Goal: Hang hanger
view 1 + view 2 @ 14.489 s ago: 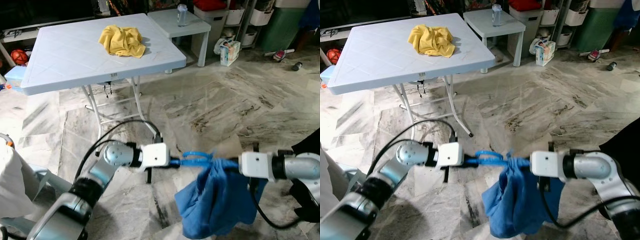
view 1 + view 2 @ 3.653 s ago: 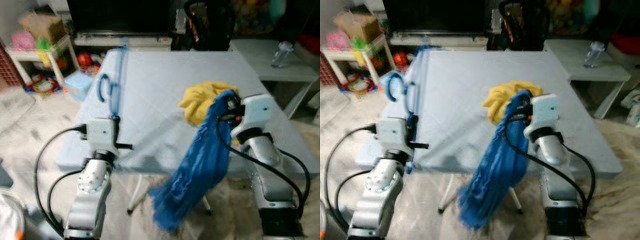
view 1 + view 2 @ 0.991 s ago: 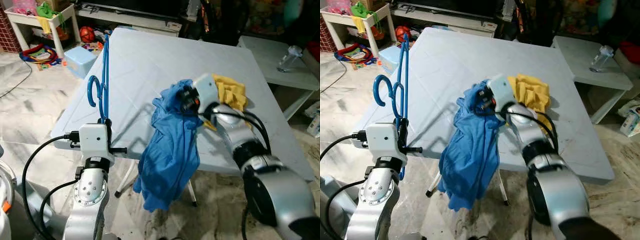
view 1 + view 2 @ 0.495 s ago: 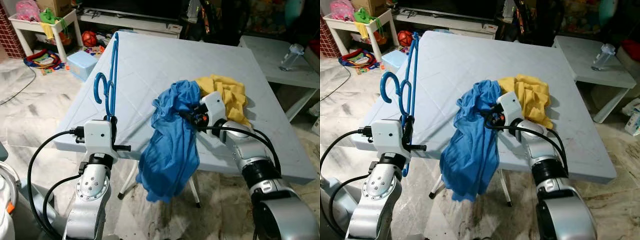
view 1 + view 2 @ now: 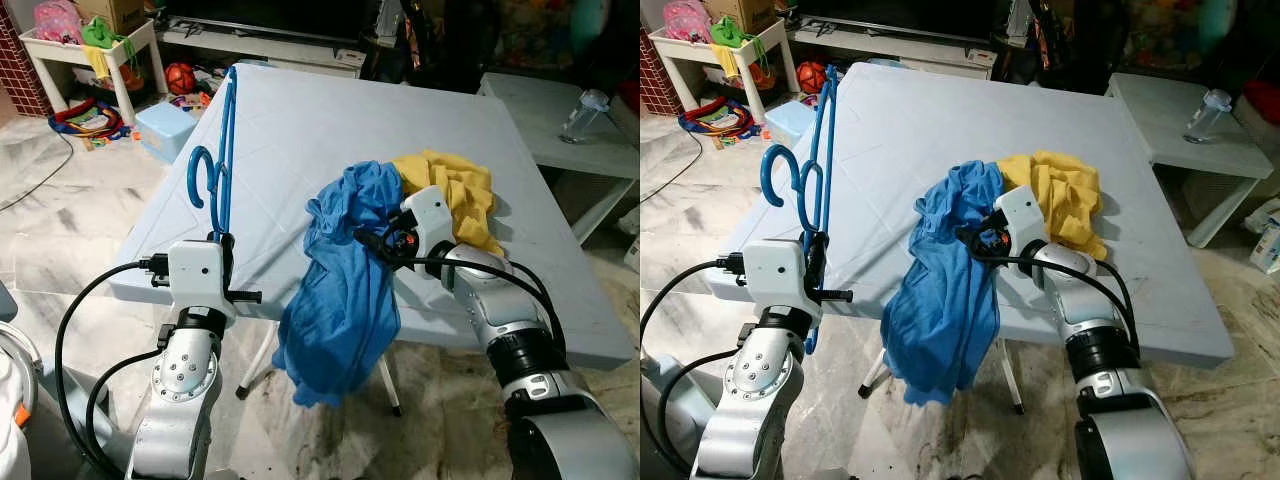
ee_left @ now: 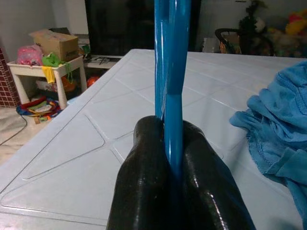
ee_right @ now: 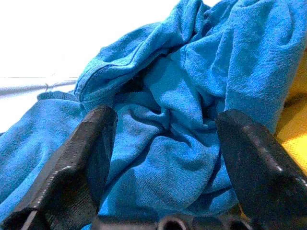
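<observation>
A blue plastic hanger point(image 5: 218, 150) stands upright with my left gripper point(image 5: 222, 240) shut on its lower bar, just off the table's front left edge; the grip shows close up in the left wrist view point(image 6: 172, 139). A blue garment point(image 5: 350, 270) lies bunched on the white table point(image 5: 300, 110) and hangs over its front edge. My right gripper point(image 5: 372, 238) rests at the bunched top of the garment. Its fingers stand open around the folds point(image 7: 163, 139), apart from the cloth.
A yellow cloth point(image 5: 455, 190) lies on the table right behind my right gripper. A low white side table with a bottle point(image 5: 583, 100) stands at the right. A blue box point(image 5: 160, 125) and toys on a small table point(image 5: 90, 50) are at the left, on the marble floor.
Over the last second the blue garment stayed in place on the table, and my right gripper's fingers now stand open. The left gripper with the hanger has stayed almost still.
</observation>
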Robot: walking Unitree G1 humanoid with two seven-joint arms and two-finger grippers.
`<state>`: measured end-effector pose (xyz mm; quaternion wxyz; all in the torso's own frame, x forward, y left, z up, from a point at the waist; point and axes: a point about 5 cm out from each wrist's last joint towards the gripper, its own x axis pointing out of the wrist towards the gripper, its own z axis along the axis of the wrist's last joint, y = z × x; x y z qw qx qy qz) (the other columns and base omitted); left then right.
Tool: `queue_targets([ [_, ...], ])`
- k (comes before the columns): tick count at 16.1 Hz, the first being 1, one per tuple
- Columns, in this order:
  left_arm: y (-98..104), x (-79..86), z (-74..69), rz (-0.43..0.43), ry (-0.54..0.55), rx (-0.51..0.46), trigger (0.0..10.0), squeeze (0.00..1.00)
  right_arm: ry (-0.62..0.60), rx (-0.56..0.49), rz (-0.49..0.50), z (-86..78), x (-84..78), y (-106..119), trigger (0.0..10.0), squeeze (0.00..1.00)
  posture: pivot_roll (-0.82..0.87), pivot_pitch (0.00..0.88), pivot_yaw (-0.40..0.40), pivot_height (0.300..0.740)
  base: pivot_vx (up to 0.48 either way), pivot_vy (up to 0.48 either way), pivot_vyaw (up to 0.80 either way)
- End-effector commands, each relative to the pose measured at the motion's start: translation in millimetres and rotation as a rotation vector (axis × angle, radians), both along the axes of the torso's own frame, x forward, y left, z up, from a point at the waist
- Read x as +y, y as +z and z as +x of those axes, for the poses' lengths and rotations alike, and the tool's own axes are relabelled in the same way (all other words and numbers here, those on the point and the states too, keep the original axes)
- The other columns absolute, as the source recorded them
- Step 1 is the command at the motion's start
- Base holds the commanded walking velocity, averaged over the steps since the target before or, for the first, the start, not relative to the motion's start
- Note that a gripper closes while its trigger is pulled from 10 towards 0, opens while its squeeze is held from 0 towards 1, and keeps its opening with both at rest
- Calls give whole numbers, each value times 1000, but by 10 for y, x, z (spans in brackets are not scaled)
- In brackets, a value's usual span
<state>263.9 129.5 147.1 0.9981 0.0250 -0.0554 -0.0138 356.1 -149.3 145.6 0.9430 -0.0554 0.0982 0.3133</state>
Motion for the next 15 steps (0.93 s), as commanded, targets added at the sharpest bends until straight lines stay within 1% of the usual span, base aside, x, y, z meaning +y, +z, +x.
queue_targets([
  [1, -21, 57, -5, 2, 13, 2, 10000, 0, 58, 78, 73, -174, -190, 17, 10000, 1000, 80, 39, -84, 740, 0, 0, 0],
  [2, -33, 68, 10, 0, 17, 9, 10000, 0, 108, 111, 101, -339, -268, -3, 10000, 1000, 76, 39, -79, 740, 0, 0, 0],
  [3, -25, 48, 27, -4, 12, 7, 10000, 0, 92, 93, 90, -339, -249, -29, 10000, 1000, 75, 39, -76, 740, 0, 0, 0],
  [4, -18, 25, 35, -7, 2, 5, 10000, 0, 85, 47, 110, -317, -165, 4, 10000, 63, 77, 38, -70, 740, 0, 0, 0],
  [5, -15, 20, 35, -6, -2, 4, 10000, 0, 42, 7, 148, -273, -120, 46, 10000, 0, 77, 38, -70, 740, 0, 0, 0],
  [6, -18, 26, 37, -3, -5, 3, 10000, 0, -22, -3, 218, -266, -84, 103, 10000, 0, 81, 35, -70, 740, 0, 0, 0],
  [7, -19, 37, 37, -1, -5, 3, 10000, 0, -27, 8, 223, -292, -68, 102, 10000, 886, 81, 35, -70, 740, 0, 0, 0],
  [8, -26, 62, 34, 1, 0, 5, 10000, 0, -20, 31, 222, -342, -57, 61, 10000, 1000, 88, 34, -71, 740, 0, 0, 0],
  [9, -42, 92, 16, 7, 4, 10, 10000, 0, -4, 55, 219, -405, -46, 12, 10000, 1000, 89, 35, -67, 740, 0, 0, 0],
  [12, -108, 130, -38, 26, 4, 30, 10000, 0, 9, 99, 202, -519, -61, -70, 10000, 1000, 86, 34, -59, 740, 0, 0, 0],
  [15, -145, 164, -64, 33, 6, 51, 10000, 0, -53, 96, 151, -622, -38, -164, 10000, 1000, 83, 31, -47, 740, 0, 0, 0],
])
